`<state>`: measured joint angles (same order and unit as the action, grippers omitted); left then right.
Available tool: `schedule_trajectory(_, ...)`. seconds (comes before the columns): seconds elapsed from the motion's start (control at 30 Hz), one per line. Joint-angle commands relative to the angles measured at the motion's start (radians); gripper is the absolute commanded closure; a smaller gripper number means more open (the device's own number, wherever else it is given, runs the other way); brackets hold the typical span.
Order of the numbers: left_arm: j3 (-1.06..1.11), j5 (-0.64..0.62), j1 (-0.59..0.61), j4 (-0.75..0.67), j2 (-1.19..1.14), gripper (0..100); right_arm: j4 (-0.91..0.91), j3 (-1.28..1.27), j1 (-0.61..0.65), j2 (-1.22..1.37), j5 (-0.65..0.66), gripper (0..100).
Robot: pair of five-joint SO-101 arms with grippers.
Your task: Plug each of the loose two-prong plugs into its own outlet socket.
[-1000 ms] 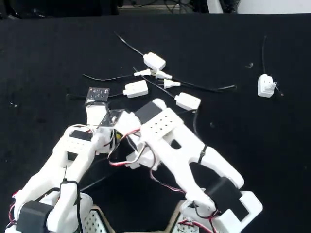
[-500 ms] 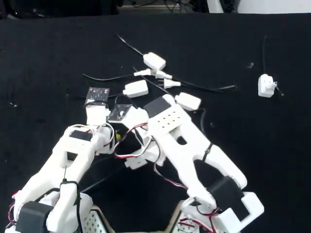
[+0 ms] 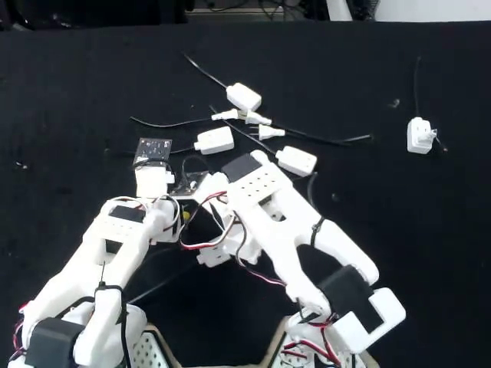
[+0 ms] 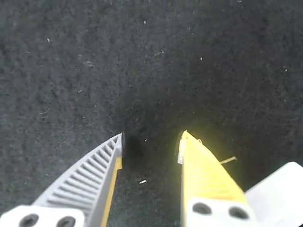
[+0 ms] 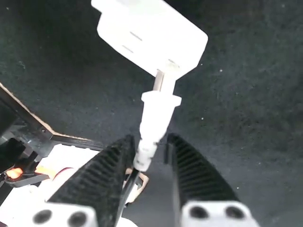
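Right gripper (image 5: 149,146) is part open around a white plug's tail end, prongs meeting the socket block (image 5: 151,35) on the black table (image 4: 142,56). Left gripper (image 4: 149,142) has its jaws spread, low over the table.

A table (image 3: 69,69) draped in black cloth is viewed from above. Near its middle, three white outlet sockets (image 3: 244,96) are scattered among small white plugs (image 3: 270,132) on thin black cords (image 3: 161,123) — a fourth socket (image 3: 419,135) is set well apart, toward the view's right edge.
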<state>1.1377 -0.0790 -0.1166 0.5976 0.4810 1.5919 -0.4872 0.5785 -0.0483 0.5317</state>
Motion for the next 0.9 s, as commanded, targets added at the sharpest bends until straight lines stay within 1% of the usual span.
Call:
schedule_trajectory(0.0,-0.048,-0.002,0.002,-0.003,0.003,81,0.015,0.087,-0.014,-0.001,0.006,95.3)
schedule_trajectory(0.07,-0.048,-0.002,0.002,-0.003,0.003,81,0.037,0.107,-0.012,0.002,0.006,93.6)
schedule_trajectory(0.2,-0.050,-0.002,0.001,-0.003,0.003,81,0.035,0.110,-0.012,-0.002,-0.018,86.0)
schedule_trajectory(0.27,-0.050,0.000,0.001,-0.003,0.003,81,0.032,0.111,-0.012,0.002,-0.020,84.1)
schedule_trajectory(0.47,-0.050,0.000,0.001,-0.003,0.003,81,-0.012,0.111,-0.012,0.007,-0.028,84.0)
schedule_trajectory(0.63,-0.048,0.000,0.005,-0.003,0.003,81,-0.011,0.096,-0.015,0.007,-0.021,84.0)
schedule_trajectory(0.77,-0.048,0.000,0.005,-0.003,0.003,81,-0.058,0.064,-0.017,0.007,-0.020,84.1)
schedule_trajectory(0.8,-0.048,0.000,0.005,-0.003,0.003,81,-0.066,0.061,-0.017,0.007,-0.020,84.7)
schedule_trajectory(0.87,-0.048,0.000,0.005,-0.003,0.003,81,-0.071,0.061,-0.015,0.007,-0.017,89.9)
